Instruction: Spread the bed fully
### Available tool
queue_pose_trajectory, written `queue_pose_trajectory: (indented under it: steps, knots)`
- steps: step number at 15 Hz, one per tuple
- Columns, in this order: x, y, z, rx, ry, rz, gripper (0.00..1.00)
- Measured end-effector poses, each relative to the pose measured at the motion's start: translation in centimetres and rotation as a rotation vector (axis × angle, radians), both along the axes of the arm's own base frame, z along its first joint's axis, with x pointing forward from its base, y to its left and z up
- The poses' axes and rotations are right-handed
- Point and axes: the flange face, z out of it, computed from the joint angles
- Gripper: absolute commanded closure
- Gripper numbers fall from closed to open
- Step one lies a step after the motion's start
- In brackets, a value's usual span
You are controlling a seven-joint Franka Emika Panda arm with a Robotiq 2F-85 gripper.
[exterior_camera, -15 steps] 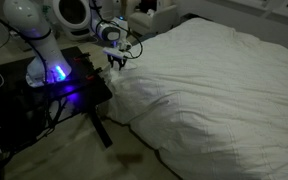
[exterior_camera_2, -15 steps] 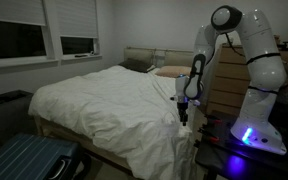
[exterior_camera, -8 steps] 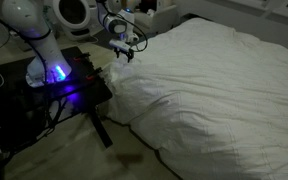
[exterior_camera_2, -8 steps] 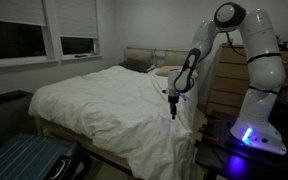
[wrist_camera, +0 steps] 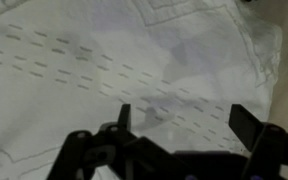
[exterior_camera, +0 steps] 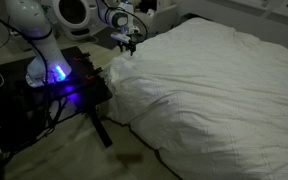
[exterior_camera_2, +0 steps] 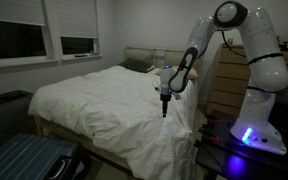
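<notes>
Wrist view | hand (wrist_camera: pixel 181 116) spread wide | bed (wrist_camera: pixel 84 60) duvet just beneath it

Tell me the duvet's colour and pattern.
White duvet with rows of short dashes; clearest in wrist view.

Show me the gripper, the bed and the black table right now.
gripper (exterior_camera_2: pixel 164 111): exterior view, between its open fingertips.
bed (exterior_camera_2: pixel 99 100): exterior view, middle of white duvet.
black table (exterior_camera: pixel 86 84): exterior view, top near the blue light.

You had the hand (exterior_camera_2: pixel 164 106) over the bed (exterior_camera_2: pixel 94 100), near the edge beside the counter (exterior_camera: pixel 82 88), which carried the arm's base (exterior_camera: pixel 46 68). Pillows (exterior_camera_2: pixel 149 68) lay at its head; a suitcase (exterior_camera_2: pixel 29 160) stood before its foot.
</notes>
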Motion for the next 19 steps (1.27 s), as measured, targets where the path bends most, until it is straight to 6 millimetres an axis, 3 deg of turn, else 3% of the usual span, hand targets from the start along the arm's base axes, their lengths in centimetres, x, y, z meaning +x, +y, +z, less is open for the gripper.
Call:
queue_pose_trajectory:
  steps: [5,15,19]
  knots:
    - [1.7,2.1,1.3,-0.067,-0.053,-0.028,0.0]
    - [3.6,1.8,7.2,-0.11,-0.187,-0.112,0.0]
    - [3.7,2.3,7.7,-0.107,-0.197,-0.123,0.0]
